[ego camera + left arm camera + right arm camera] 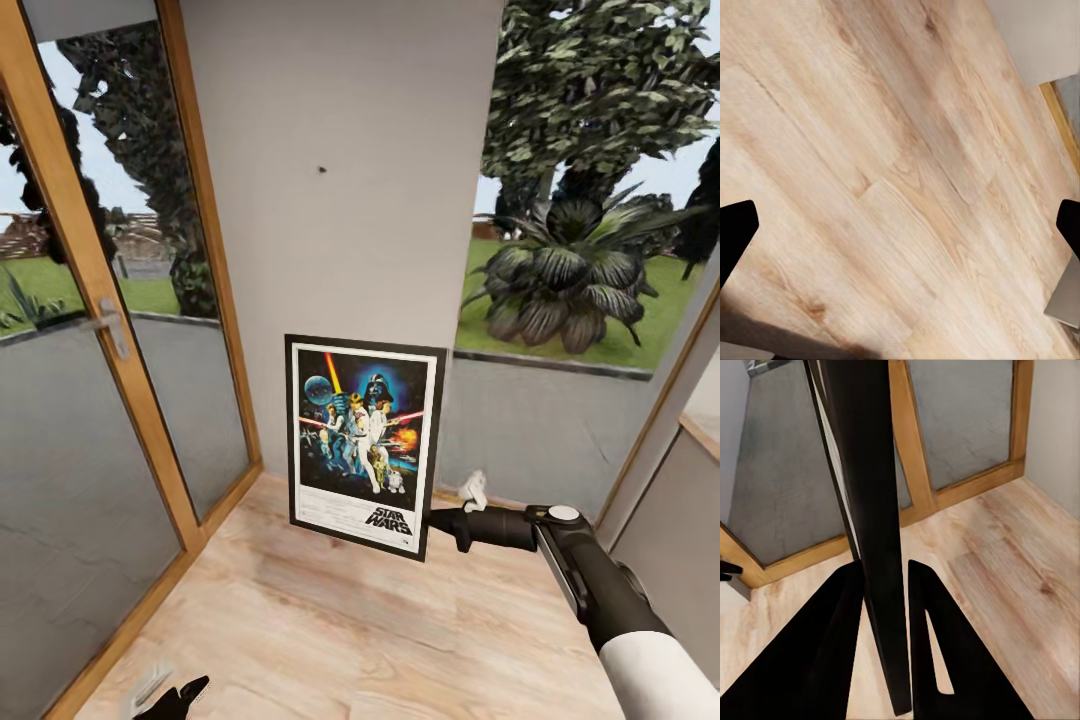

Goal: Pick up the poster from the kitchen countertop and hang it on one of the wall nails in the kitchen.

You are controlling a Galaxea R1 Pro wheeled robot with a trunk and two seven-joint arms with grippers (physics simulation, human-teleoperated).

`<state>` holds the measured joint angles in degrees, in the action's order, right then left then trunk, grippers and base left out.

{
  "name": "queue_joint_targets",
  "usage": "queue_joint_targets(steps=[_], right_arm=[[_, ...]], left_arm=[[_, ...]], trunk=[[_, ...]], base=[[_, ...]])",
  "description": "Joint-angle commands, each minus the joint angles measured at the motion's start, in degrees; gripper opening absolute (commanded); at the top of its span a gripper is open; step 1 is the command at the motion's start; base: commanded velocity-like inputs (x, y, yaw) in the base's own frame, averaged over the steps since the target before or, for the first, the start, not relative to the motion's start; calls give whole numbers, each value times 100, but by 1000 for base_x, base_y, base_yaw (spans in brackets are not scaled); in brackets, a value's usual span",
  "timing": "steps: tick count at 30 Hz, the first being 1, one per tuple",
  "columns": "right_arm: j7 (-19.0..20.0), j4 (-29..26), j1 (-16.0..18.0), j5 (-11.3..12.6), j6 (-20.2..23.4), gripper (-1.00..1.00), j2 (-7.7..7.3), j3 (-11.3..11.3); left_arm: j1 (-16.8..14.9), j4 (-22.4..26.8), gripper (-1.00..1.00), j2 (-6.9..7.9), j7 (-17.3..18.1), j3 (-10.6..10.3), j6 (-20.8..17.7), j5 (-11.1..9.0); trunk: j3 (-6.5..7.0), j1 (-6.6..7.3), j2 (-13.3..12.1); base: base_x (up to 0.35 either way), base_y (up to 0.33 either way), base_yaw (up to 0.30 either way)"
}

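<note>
Below the small dark wall nail [321, 168], we hold the black-framed Star Wars poster [363, 443] clamped in our right gripper [432, 521]; raising it comes next, left gripper [180, 697] spread empty.

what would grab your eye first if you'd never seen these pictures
The framed Star Wars poster, held upright above the wood floor by the right pincer clamped on its lower right edge. Next, the small dark nail high on the grey wall straight above it, between a wood-framed glass door and a window onto garden plants.
</note>
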<state>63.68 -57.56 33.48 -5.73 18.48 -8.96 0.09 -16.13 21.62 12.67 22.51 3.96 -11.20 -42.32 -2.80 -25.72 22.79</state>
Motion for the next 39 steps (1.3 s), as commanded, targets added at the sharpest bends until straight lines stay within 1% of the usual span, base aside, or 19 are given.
queue_joint_targets(steps=[1,11,27,39], right_arm=[[30,-10,7,-7,68,-100,-1,0],[30,-10,6,-7,70,-100,-1,0],[30,-10,6,-7,77,-100,-1,0],[30,-8,7,-7,73,-100,-1,0]], left_arm=[[-4,0,100,-2,23,26,-57,-48],[-4,0,100,5,25,26,-61,-48],[-4,0,100,7,33,26,-66,-48],[-4,0,100,42,34,26,-66,-48]], trunk=[[-13,-6,13],[-13,-6,13],[-13,-6,13],[-13,-6,13]], base=[[236,283,0],[235,284,-40],[227,290,-238],[202,305,-24]])
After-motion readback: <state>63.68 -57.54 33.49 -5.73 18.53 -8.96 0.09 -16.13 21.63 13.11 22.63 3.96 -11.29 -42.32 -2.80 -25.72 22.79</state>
